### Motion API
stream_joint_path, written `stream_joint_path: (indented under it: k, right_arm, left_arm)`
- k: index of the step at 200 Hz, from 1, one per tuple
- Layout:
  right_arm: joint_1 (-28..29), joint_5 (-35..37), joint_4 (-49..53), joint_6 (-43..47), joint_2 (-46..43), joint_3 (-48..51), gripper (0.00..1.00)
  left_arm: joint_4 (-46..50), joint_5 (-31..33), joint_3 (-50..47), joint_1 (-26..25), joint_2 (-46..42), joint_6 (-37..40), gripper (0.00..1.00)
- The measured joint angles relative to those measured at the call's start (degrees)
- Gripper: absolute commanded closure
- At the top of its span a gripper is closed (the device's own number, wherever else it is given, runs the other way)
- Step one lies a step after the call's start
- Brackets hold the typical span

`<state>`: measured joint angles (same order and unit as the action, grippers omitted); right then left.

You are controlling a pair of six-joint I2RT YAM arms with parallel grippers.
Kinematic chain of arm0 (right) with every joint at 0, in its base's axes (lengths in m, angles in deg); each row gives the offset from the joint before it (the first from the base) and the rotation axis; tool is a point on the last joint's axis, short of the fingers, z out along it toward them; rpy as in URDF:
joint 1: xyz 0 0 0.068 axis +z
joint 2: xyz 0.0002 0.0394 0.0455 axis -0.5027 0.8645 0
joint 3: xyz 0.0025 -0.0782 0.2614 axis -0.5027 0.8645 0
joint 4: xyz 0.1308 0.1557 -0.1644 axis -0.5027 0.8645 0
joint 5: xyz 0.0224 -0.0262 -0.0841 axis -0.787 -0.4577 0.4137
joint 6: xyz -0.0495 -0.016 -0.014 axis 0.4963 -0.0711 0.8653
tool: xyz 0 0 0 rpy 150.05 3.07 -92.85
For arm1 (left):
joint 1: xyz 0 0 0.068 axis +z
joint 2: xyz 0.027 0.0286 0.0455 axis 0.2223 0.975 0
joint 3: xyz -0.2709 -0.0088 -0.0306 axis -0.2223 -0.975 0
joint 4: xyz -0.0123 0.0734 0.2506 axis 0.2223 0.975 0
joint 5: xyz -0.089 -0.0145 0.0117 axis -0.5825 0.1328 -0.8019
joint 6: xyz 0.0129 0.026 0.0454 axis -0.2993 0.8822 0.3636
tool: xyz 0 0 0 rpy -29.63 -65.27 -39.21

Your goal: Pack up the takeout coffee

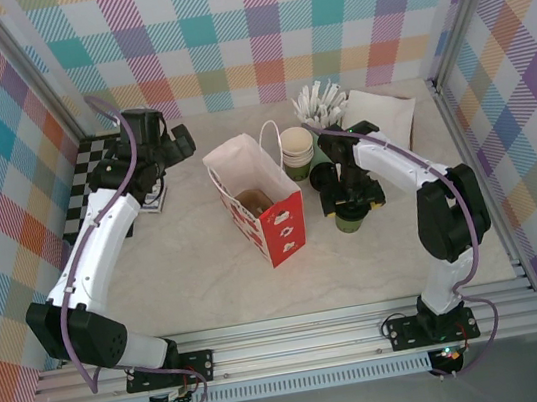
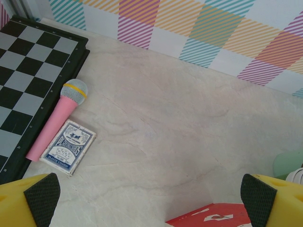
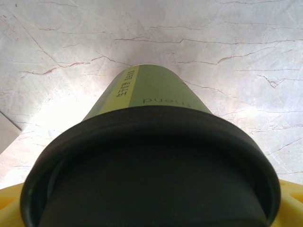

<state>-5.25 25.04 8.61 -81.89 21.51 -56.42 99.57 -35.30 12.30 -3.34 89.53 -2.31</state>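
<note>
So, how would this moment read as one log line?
right gripper: around takeout coffee, grip unclear | left gripper: open, empty | paper bag: upright, open

Top external: we look from above and behind the arm bases [image 1: 171,362], steeply down and forward, far enough back to hold the whole bench [image 1: 200,282] and its plaid walls [image 1: 252,21].
Left wrist: we ride the left tool [image 2: 149,196], high over the bench's back left part, facing down and toward the rear wall [image 2: 189,28], finger pads [image 2: 41,194] in the lower corners; shared with the top view are the chessboard [image 2: 28,71], card deck [image 2: 67,146] and a corner of the paper bag [image 2: 208,220].
Right wrist: we sit on the right tool [image 3: 151,208], very close to the takeout coffee [image 3: 151,99], looking down over its lid [image 3: 151,179] onto the bench; shared with the top view are that cup and the bench around it
</note>
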Motion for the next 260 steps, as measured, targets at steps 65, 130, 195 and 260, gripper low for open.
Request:
stream_joint_path:
  k: [65,130,195,260]
  right_arm:
    - [0.3,0.6,0.0,0.0,-0.2,0.0,0.23]
    - [0.3,1.5,1.4,1.4,-4.4,0.0,0.27]
    - [0.3,1.6,3.2,1.5,-7.2,0.0,0.31]
    - [0.7,1.7,4.6,1.6,-11.4,-0.6,0.34]
  left_arm:
    - [0.0,-0.9,0.0,0.0,0.0,0.2,0.0]
    - [-0.1,-6.1,1.4,0.0,0.7,1.3,0.0]
    - [-0.3,-7.7,1.9,0.0,1.3,1.9,0.0]
    - [-0.2,-9.7,2.6,0.0,2.8,1.9,0.0]
